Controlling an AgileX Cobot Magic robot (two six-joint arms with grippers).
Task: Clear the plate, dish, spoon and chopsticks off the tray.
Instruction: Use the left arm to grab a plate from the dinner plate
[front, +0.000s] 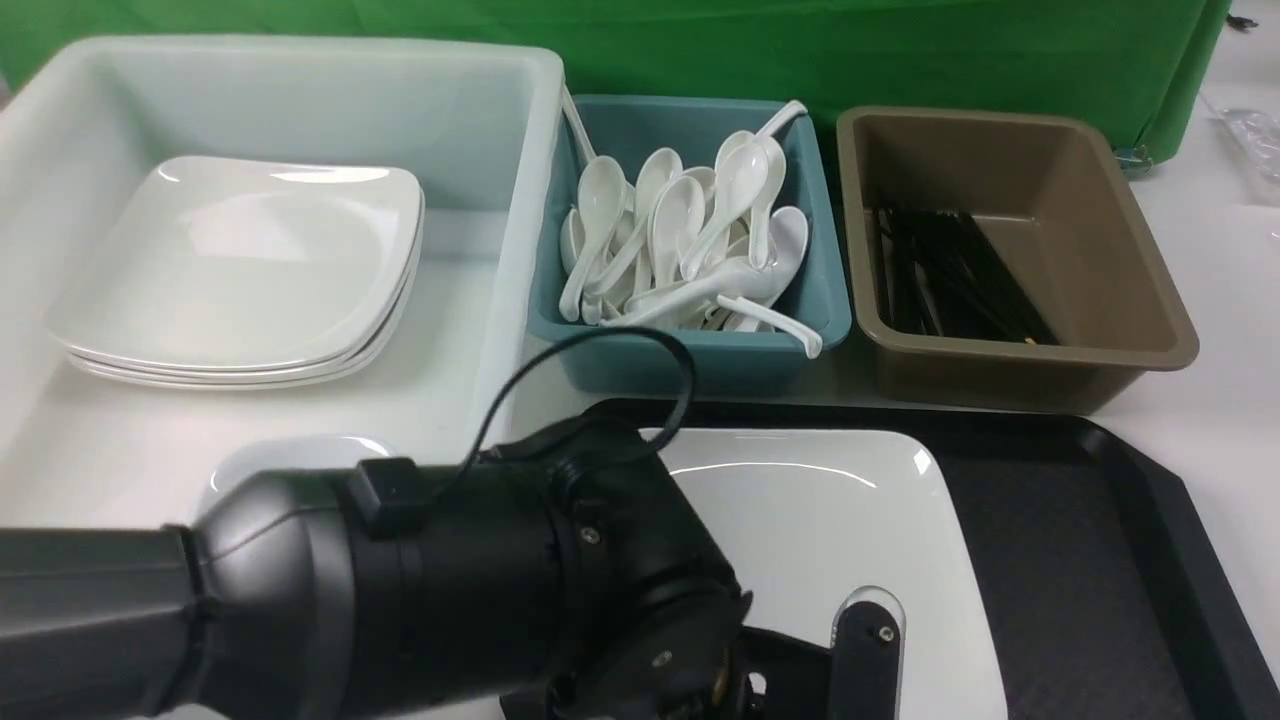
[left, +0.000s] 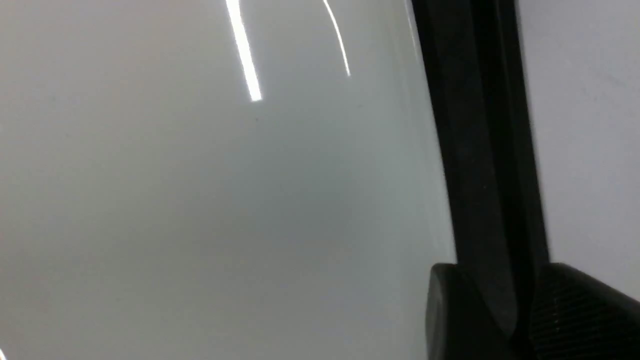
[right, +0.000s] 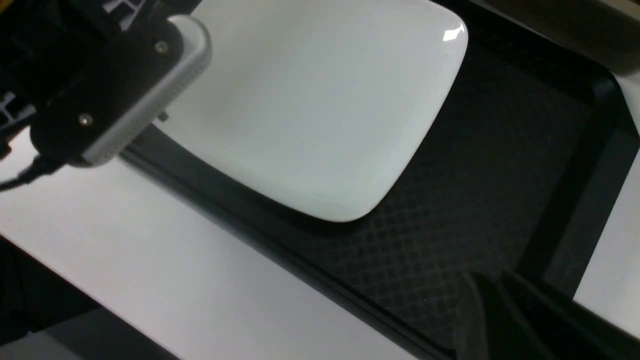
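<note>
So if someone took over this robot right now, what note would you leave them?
Left gripper: jaws apart at the edge of the plate, no grip visible.
Right gripper: shut, empty, above the tray.
Done, it seems: spoons in the teal bin, chopsticks in the brown bin, small dish in the white bin.
Left: the plate, alone on the tray, probably goes onto the stacked plates.

A staged robot lab, surely. A green cloth backdrop (front: 900, 50) hangs behind a white table (front: 1225, 420) bearing a teal plastic bin (front: 690, 358) and a brown plastic bin (front: 1040, 378).
</note>
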